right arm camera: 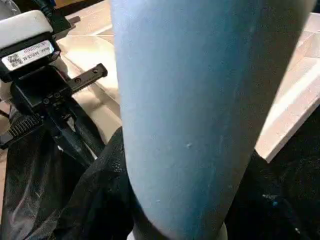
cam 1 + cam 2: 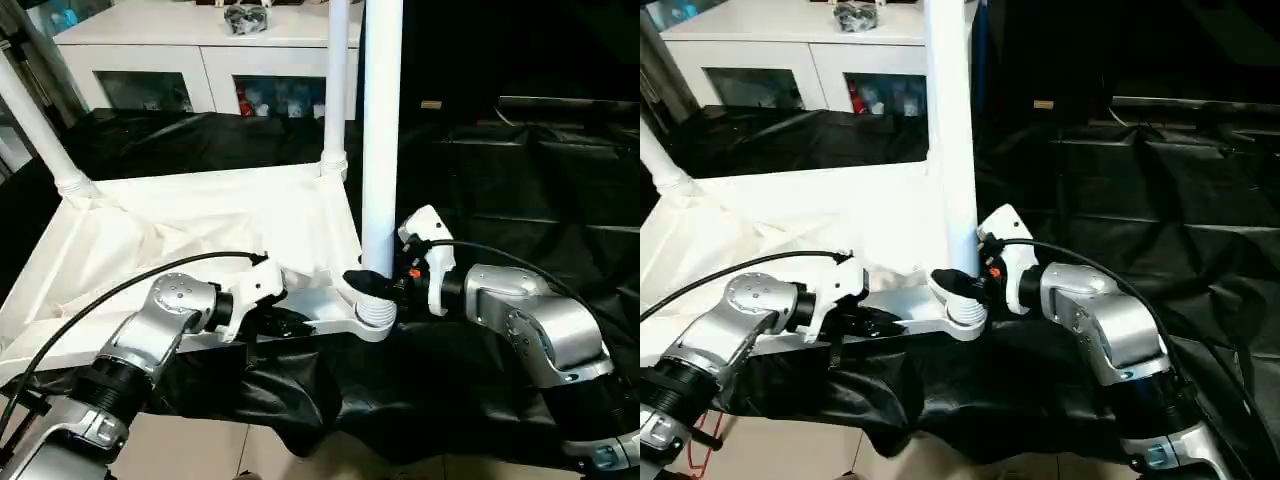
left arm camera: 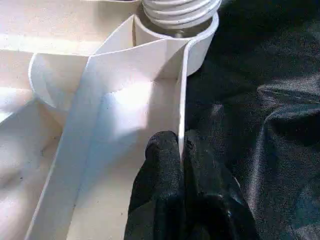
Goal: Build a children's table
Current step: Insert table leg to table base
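The white tabletop [image 2: 200, 230] lies underside up on a black cloth. Two legs stand in its far corners, one on the left [image 2: 35, 125] and one on the right [image 2: 337, 80]. A third leg [image 2: 381, 130] rises upright from the near right corner socket [image 2: 375, 318], and its threaded end [image 3: 180, 12] sits in that socket. My right gripper [image 2: 375, 283] is shut on this leg just above the socket. My left gripper [image 3: 181, 145] pinches the tabletop's thin front rim [image 3: 182, 100] a little left of the same corner.
A white cabinet [image 2: 180, 50] with glass doors stands behind the table. Black cloth [image 2: 520, 200] covers the surface to the right and drapes over the near edge. Tiled floor [image 2: 200, 445] shows below.
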`<state>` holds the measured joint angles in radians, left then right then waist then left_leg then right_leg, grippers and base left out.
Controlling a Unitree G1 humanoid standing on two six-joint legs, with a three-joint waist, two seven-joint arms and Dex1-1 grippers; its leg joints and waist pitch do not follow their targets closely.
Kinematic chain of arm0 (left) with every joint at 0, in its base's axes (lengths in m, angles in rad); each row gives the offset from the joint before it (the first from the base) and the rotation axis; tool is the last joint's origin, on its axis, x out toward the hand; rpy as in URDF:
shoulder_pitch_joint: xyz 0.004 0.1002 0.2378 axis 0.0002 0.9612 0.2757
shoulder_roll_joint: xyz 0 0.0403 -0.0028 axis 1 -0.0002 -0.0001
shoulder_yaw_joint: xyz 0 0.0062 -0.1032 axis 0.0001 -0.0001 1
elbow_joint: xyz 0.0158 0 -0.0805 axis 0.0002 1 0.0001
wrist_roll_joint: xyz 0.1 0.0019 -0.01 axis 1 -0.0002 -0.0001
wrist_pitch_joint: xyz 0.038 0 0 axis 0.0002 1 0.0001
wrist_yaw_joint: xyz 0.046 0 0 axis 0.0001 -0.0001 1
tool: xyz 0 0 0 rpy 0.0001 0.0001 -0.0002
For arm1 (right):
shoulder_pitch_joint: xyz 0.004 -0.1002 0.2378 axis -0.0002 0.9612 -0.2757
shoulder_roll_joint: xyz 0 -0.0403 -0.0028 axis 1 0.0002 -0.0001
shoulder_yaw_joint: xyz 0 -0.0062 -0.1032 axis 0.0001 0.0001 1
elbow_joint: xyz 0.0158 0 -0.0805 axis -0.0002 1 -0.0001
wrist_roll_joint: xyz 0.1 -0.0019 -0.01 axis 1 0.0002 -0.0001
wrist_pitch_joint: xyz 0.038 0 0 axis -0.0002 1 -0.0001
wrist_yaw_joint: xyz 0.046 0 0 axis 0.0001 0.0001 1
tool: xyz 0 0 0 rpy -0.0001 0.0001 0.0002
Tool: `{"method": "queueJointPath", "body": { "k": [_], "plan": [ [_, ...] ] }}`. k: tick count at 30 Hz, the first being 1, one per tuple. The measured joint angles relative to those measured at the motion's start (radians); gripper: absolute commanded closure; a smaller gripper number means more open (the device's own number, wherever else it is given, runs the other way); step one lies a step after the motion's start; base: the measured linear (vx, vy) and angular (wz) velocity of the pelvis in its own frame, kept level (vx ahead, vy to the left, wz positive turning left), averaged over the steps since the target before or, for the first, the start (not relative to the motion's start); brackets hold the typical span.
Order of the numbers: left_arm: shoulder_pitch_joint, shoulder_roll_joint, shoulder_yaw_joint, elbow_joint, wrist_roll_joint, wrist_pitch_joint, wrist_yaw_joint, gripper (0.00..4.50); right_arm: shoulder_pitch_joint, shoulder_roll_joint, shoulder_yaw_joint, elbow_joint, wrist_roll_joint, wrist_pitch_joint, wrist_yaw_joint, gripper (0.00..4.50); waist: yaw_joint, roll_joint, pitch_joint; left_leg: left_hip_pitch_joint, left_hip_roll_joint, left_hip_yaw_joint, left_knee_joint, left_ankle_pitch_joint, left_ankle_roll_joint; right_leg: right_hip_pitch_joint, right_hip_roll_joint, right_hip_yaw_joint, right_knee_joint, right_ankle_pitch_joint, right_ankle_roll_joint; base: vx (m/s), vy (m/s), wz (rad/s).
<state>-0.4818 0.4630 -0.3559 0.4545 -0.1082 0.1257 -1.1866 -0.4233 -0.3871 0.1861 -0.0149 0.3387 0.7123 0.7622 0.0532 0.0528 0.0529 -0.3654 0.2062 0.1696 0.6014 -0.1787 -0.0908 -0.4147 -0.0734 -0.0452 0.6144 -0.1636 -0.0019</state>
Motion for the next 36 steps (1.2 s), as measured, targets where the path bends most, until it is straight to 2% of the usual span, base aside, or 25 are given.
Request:
{"method": "queueJointPath", "body": {
  "k": [6,16,19,24,32,36],
  "plan": [
    [0.000,-0.011,0.007,-0.002,0.000,0.011,0.001,4.50,-0.002,0.029,0.002,0.045,-0.022,-0.040,-0.016,2.61,-0.002,0.000,-0.001,0.000,0.000,0.000,0.000,0.000,0.000,0.000,0.000,-0.001,0.000,0.000,0.000,0.000,0.000,0.00],
    [0.000,-0.020,0.026,-0.001,0.000,0.043,0.007,4.50,0.007,0.074,-0.026,0.110,-0.026,-0.124,-0.027,2.61,-0.016,0.000,-0.001,0.000,0.000,0.000,0.000,0.000,0.000,0.000,0.000,-0.001,0.000,0.000,0.000,0.000,0.000,0.00],
    [0.003,-0.038,0.038,0.000,0.000,0.045,0.017,4.50,0.041,0.082,-0.055,0.119,-0.017,-0.175,-0.030,2.61,-0.015,0.000,-0.001,0.000,0.000,0.000,0.000,0.000,0.000,0.000,0.000,-0.001,-0.001,0.000,0.000,0.000,0.000,0.00],
    [0.006,-0.062,0.053,0.001,-0.006,0.045,0.034,4.50,0.069,0.090,-0.082,0.129,-0.015,-0.217,-0.036,2.61,-0.012,0.000,-0.001,-0.001,0.000,0.000,0.000,-0.001,0.001,0.000,0.000,-0.001,-0.002,0.000,0.000,0.000,0.000,0.00],
    [0.012,-0.082,0.069,0.002,-0.007,0.054,0.050,4.50,0.157,0.198,-0.182,0.203,0.037,-0.400,-0.091,2.62,-0.015,0.000,-0.002,0.000,0.000,0.000,0.000,-0.001,0.001,0.001,-0.001,-0.002,-0.003,0.000,0.000,0.000,0.000,0.00],
    [0.012,-0.083,0.069,0.003,-0.007,0.054,0.053,4.50,0.175,0.209,-0.184,0.214,0.044,-0.445,-0.092,2.62,-0.016,0.000,-0.002,0.000,0.000,-0.001,-0.001,-0.001,0.001,0.002,-0.001,-0.002,-0.004,0.000,0.000,0.000,0.000,0.00]
  ]
}}
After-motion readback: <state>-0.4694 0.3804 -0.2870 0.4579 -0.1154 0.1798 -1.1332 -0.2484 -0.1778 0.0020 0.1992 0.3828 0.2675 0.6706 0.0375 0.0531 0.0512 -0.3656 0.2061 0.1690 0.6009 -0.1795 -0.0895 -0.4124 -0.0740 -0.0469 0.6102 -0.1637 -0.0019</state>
